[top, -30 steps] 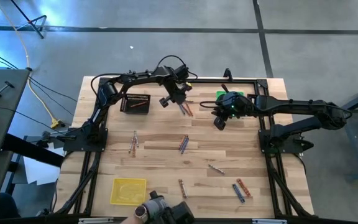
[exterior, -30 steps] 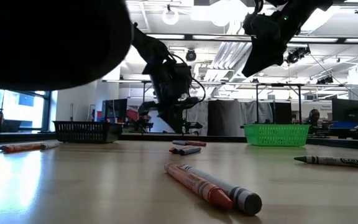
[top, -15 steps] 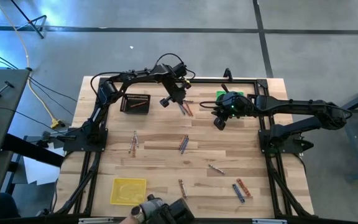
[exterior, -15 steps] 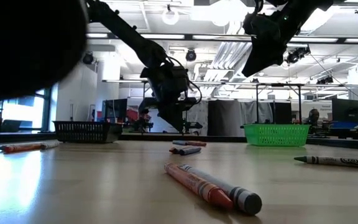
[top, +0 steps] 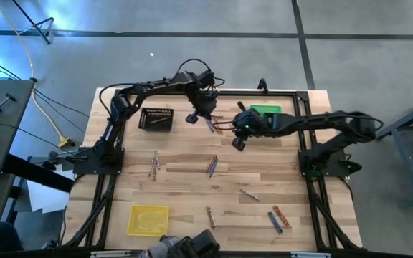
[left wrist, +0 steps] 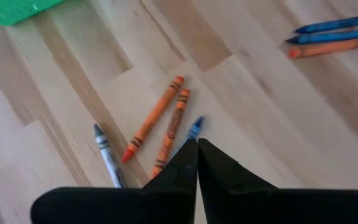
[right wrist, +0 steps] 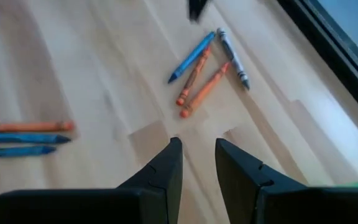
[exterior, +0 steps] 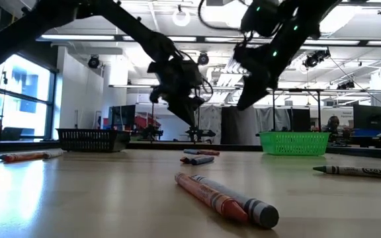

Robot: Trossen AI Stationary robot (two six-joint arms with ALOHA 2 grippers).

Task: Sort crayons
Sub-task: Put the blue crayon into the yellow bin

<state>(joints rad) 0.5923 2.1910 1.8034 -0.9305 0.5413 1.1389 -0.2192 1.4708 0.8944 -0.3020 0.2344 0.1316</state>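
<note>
L gripper (top: pixel 208 120) hangs near the far edge of the light wooden table (top: pixel 185 183), fingers (left wrist: pixel 182 168) pressed together w/ nothing between them, tips just over a small cluster of crayons (top: pixel 214 126): two orange sticks, one blue, one grey w/ paper wrap. In the L wrist view the blue crayon (left wrist: pixel 194 129) pokes out right at the closed tips. R gripper (top: pixel 236 142) sits just beside the same cluster, toward the right edge, fingers (right wrist: pixel 166 165) parted a little, nothing held.

Black mesh tray (top: pixel 156 118) stands by the far-left corner w/ an orange-red crayon inside; green mesh tray (top: pixel 267 110) at the far edge toward the right; yellow tray (top: pixel 148 219) near the front-left corner.

Other crayons lie loose on the table: three left of centre, a blue-ish bunch (top: pixel 211 165) mid-table, a grey one (top: pixel 249 194) nearer the front, two (top: pixel 210 216) by the front edge, a blue + orange pair (top: pixel 276 218) toward the front-right corner.
</note>
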